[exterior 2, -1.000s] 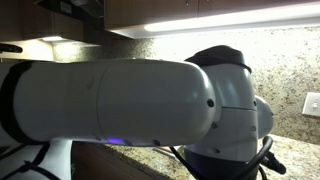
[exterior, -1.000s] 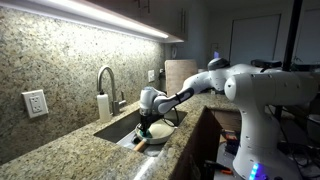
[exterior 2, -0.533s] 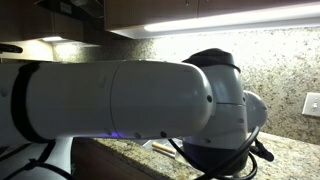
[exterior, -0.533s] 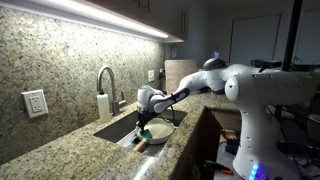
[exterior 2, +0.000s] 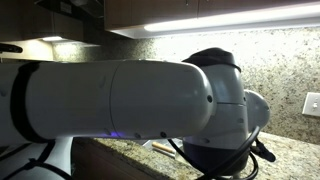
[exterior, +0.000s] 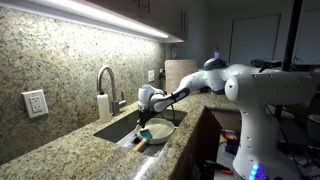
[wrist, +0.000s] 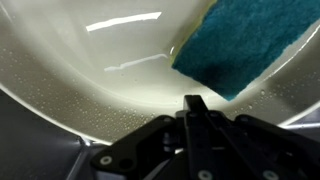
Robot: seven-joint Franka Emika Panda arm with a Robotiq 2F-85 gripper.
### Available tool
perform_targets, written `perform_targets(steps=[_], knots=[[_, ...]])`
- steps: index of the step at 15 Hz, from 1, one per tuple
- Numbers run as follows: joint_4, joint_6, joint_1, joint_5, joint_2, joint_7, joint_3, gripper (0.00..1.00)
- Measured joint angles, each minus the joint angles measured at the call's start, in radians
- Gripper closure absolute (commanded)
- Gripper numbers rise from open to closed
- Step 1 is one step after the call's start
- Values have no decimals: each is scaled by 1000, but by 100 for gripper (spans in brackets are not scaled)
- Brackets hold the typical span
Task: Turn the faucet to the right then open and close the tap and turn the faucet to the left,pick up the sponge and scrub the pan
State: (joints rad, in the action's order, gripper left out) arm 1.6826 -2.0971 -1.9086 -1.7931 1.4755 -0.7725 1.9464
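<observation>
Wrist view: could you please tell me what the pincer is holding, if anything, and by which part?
Apparently nothing: the pincer is shut, and the sponge lies just beyond its tips in the pan.

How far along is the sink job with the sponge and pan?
Done so far: the sponge lies in the pan. In hand: the shut gripper is down over the pan, right beside the sponge; whether it grips it I cannot tell. Left: scrubbing, as far as I can judge. The faucet arches over the sink; whether it was turned cannot be told.
</observation>
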Motion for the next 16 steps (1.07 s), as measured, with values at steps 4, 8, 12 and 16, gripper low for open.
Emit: perform_targets(steps=[4,8,12,16], knots=[[65,4,41,0,-1,0,-33,100],[207,41,116,0,-6,-1,-89,100],[367,102,201,0,-14,-4,-145,100],[505,189,270,18,-18,-4,-209,100]])
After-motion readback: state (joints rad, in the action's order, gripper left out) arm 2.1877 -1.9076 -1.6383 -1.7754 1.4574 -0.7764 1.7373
